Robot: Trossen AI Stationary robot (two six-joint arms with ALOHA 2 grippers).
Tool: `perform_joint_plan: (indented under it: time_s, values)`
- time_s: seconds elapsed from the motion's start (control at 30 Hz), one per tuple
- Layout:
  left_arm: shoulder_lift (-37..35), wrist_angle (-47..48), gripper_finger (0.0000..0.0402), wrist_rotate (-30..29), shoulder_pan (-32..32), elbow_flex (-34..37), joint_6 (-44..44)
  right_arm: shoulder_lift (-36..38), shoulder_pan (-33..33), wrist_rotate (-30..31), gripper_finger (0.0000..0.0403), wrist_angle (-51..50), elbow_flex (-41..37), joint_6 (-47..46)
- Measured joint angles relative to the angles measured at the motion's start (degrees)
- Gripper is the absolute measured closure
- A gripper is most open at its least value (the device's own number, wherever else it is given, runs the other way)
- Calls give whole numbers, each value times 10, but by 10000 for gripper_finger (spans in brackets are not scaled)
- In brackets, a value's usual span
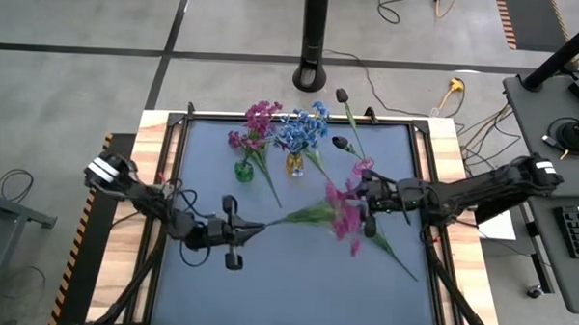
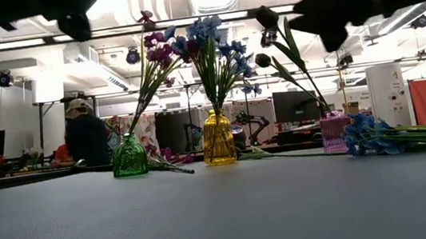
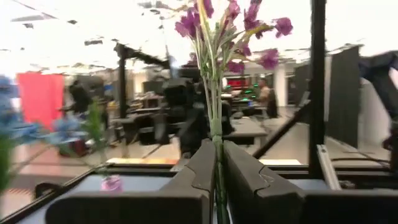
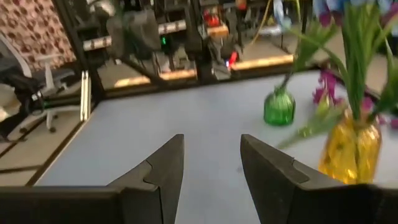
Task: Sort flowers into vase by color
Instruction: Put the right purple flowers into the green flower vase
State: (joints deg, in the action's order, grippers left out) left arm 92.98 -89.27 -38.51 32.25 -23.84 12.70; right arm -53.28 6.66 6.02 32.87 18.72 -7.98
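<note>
My left gripper is over the mat's left middle, shut on a magenta-pink sprig whose head reaches toward the right arm. My right gripper hovers open just beyond that head, fingers pointing toward the table's left, touching nothing. At the far side, a green vase holds magenta flowers. A yellow vase holds blue ones. A pink vase holds dark purple buds. Another pink sprig lies on the mat. My left gripper pinches the sprig's thin green stem near its lower end between the two fingers. The fingers come level from the table's left, and the stem runs along them and out past the tips. Leaves and blossoms stand free beyond the fingers.
A blue sprig lies on the mat at the right of the low view. The dark mat is bare toward the near edge. A black frame borders it. A person sits in the room beyond the table.
</note>
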Motion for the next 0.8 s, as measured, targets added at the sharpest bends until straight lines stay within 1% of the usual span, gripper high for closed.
perform_joint_plan:
  time_s: [0.03,0.17,0.3,0.37,0.47,0.6,0.7,0.8]
  values:
    - [14,-7,398,11,-5,-4,0,-20,0,0,252,27,2,7]
    - [62,-8,398,16,-34,-31,-21,-95,9,-5,246,97,28,31]
    - [94,-6,398,16,-58,-59,-24,-160,11,-22,220,156,57,33]
    - [99,-8,398,17,-68,-71,-27,-192,11,-25,202,211,61,36]
    - [100,-7,398,17,-79,-79,-27,-244,11,-48,176,322,62,46]
    - [100,-7,398,16,-84,-83,-27,-310,11,-54,154,437,69,51]
    - [100,-8,398,16,-87,-84,-29,-359,11,-49,149,479,96,57]
    - [100,-8,398,16,-88,-84,-29,-399,11,-45,150,492,132,67]
